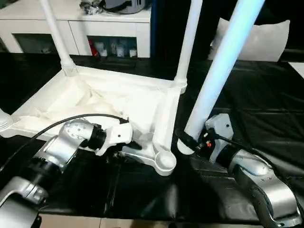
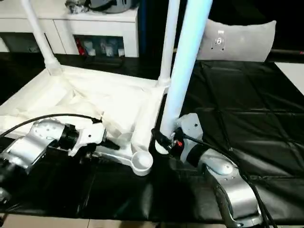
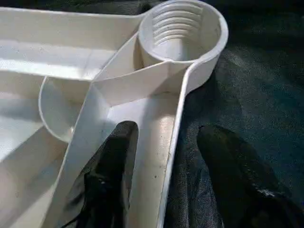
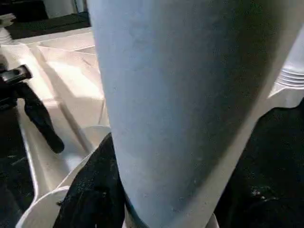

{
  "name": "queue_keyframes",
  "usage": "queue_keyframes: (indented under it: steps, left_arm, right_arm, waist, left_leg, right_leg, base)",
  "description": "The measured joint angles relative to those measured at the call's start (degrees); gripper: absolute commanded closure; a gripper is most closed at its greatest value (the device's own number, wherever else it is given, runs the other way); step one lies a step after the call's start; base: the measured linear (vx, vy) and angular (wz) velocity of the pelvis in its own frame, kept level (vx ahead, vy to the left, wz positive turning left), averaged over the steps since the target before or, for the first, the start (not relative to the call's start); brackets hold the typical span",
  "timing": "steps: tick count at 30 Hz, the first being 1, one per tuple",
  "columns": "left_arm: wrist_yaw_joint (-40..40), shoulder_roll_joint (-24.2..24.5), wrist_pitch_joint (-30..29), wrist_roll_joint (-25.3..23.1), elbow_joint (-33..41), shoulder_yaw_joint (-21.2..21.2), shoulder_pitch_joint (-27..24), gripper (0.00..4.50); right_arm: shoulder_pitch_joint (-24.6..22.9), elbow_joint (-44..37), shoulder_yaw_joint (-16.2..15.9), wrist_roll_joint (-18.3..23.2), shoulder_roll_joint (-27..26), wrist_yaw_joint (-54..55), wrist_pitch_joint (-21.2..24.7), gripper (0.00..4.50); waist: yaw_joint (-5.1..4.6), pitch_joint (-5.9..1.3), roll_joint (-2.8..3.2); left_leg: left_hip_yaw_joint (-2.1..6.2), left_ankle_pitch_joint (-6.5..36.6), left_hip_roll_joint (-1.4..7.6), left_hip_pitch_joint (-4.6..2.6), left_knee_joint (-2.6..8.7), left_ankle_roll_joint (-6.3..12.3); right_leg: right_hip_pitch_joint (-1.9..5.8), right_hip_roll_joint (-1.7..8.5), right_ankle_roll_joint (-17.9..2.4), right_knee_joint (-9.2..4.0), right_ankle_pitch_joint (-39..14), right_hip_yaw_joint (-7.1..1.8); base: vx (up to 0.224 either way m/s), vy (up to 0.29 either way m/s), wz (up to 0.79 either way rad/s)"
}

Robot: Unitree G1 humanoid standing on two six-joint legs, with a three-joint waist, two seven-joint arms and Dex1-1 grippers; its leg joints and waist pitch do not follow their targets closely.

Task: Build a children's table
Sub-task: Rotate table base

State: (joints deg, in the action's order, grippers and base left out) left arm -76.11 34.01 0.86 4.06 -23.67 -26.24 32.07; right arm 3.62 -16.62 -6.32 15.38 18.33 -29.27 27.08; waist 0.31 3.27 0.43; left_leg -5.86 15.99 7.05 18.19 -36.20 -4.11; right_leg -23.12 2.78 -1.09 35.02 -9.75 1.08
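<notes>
Over on the left, the table top [image 1: 114, 102] lies upside down on the black cloth [image 1: 256, 99], ribs up, with one leg [image 1: 57, 33] standing in the far-left corner and another [image 1: 190, 38] in the far-right one. A third fitted foot just peeks in at the left edge, I think. The left gripper [image 3: 164, 166] sits low at the near rim, fingers straddling the outer wall, one black finger [image 3: 111, 175] inside the rib channel and the other outside on the cloth. The jaws stand apart with the wall between them, and I can't say they are pressing on it yet.

Moving right along that rim, here's the one that matters: the empty socket [image 1: 165, 160] at the near-right corner, round, threaded inside, mouth facing up. Nothing in it.

Just right of the socket comes the fourth leg [image 1: 223, 61], held by the right gripper [image 1: 186, 141], which is clamped around its lower end. The leg rises tall and leans away to the upper right, so its long axis is tilted, not square to the socket's mouth. Its bottom end hangs close beside the socket, on the right of it, apart from the rim as far as I can judge.

So the coming move looks like the right arm's job: carry the leg's foot a little leftward over the socket and bring the shaft upright so it drops in straight, while the left steadies the top
</notes>
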Motion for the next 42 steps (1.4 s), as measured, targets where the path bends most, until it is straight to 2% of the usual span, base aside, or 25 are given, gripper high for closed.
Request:
queue_keyframes:
  steps: [6,9,10,13,15,18,20,25,27,31,37,39,42]
  left_arm:
    - [0.03,-1.21,2.52,-0.85,-2.63,-0.02,0.15,2.75]
    - [0.07,-1.55,3.81,-1.71,-4.13,-0.02,0.62,2.92]
    - [0.12,-1.69,4.46,-2.11,-4.82,-0.02,1.03,3.18]
    - [-0.09,-1.99,5.46,-2.82,-5.63,-0.09,1.75,3.28]
    - [-0.09,-2.24,5.87,-2.97,-6.41,-0.09,1.78,3.63]
    - [-0.65,-2.51,6.76,-3.33,-6.95,-0.11,1.87,3.72]
    - [-0.90,-2.79,7.17,-3.82,-7.69,-0.17,2.17,4.04]
    - [-1.87,-2.98,8.11,-4.26,-8.58,-0.51,2.81,4.40]
    - [-1.85,-3.70,6.47,-3.74,-8.57,-0.16,2.84,4.45]
    - [0.09,-5.91,-1.81,-1.45,-4.38,1.30,0.76,4.50]
    - [4.96,-6.00,-5.32,-2.03,-1.18,2.43,-1.17,4.50]
    - [7.61,-5.99,-8.37,-2.78,1.76,3.64,-2.92,4.50]
    - [10.90,-6.11,-12.29,-3.92,5.59,3.85,-4.37,4.50]
  right_arm:
    - [-0.68,0.00,0.01,0.01,-0.40,0.20,0.00,2.60]
    - [-0.68,0.01,-0.11,-0.01,-0.72,0.24,-0.01,2.60]
    - [-0.68,0.01,-0.24,-0.04,-0.78,0.34,-0.03,2.60]
    - [-0.70,0.01,-0.60,-0.11,-1.22,0.54,-0.12,2.60]
    - [-0.71,0.01,-0.85,-0.18,-1.26,0.63,-0.12,2.60]
    - [-0.74,0.01,-0.88,-0.20,-1.29,0.67,-0.13,2.60]
    - [-0.74,0.01,-0.88,-0.20,-1.30,0.65,-0.13,2.60]
    - [-0.74,0.01,-0.87,-0.21,-1.32,0.68,-0.15,2.60]
    - [-0.73,0.01,-0.87,-0.20,-1.34,0.68,-0.15,2.60]
    - [0.48,0.04,-0.85,0.15,-2.14,0.70,0.36,2.60]
    - [1.78,0.06,-0.96,0.82,-2.39,0.60,1.77,2.60]
    - [3.20,0.95,-0.94,1.33,-2.82,0.57,2.98,2.60]
    - [4.92,1.95,-0.95,2.14,-3.53,0.61,4.67,2.60]
  waist:
    - [0.02,0.00,0.01]
    - [0.06,0.00,0.02]
    - [0.08,0.01,0.02]
    - [0.11,0.02,0.09]
    - [0.12,0.03,0.12]
    - [0.18,0.03,0.15]
    - [0.21,0.04,0.19]
    - [0.26,0.02,0.25]
    - [0.15,0.02,0.26]
    - [-0.52,0.04,0.28]
    - [-0.97,0.04,0.28]
    - [-1.47,0.04,0.28]
    - [-1.57,0.04,0.28]
  left_leg:
    - [-0.61,-0.02,0.47,0.00,0.00,-0.04]
    - [-0.68,-0.02,0.52,0.00,0.00,-0.05]
    - [-0.69,-0.02,0.52,0.01,0.01,-0.05]
    - [-0.72,-0.02,0.52,0.01,0.00,-0.05]
    - [-0.74,-0.03,0.53,0.01,0.00,-0.05]
    - [-0.75,-0.04,0.56,0.01,0.00,-0.08]
    - [-0.78,-0.05,0.58,0.01,0.00,-0.09]
    - [-0.87,-0.05,0.61,0.01,0.00,-0.09]
    - [-0.90,-0.05,0.61,0.01,0.00,-0.09]
    - [-1.04,-0.03,0.67,0.02,0.03,-0.08]
    - [-1.05,-0.06,0.79,-0.04,0.24,-0.12]
    - [-1.06,-0.06,0.81,-0.06,0.25,-0.13]
    - [-1.06,-0.06,0.83,-0.06,0.25,-0.13]
  right_leg:
    - [0.00,-0.03,-0.01,-0.01,0.00,0.05]
    - [0.00,-0.03,0.00,-0.02,0.00,0.08]
    - [0.00,-0.02,0.00,-0.03,0.00,0.08]
    - [0.00,-0.01,0.00,-0.03,0.00,0.08]
    - [0.00,0.00,-0.01,-0.02,0.00,0.08]
    - [0.00,0.00,-0.01,-0.02,0.00,0.08]
    - [0.00,0.01,-0.02,-0.01,0.01,0.08]
    - [0.00,0.04,-0.01,-0.01,0.01,0.08]
    - [0.00,0.05,-0.01,-0.02,0.01,0.07]
    - [-0.09,0.06,-0.02,-0.03,0.00,0.07]
    - [-0.12,-0.09,-0.03,-0.06,-0.01,0.09]
    - [-0.12,-0.11,-0.05,-0.06,-0.01,0.08]
    - [-0.12,-0.14,-0.04,-0.08,-0.01,0.07]
  base:
    - [0.000,0.000,0.00]
    - [0.000,0.000,0.00]
    - [0.000,0.000,0.00]
    - [0.000,0.000,0.00]
    - [0.000,0.000,0.00]
    - [0.000,0.000,0.00]
    - [0.000,0.000,0.00]
    - [0.000,0.000,0.00]
    - [0.000,0.000,0.00]
    - [0.000,0.000,0.00]
    - [0.000,0.000,0.00]
    - [0.000,0.000,0.00]
    - [0.000,0.000,0.00]
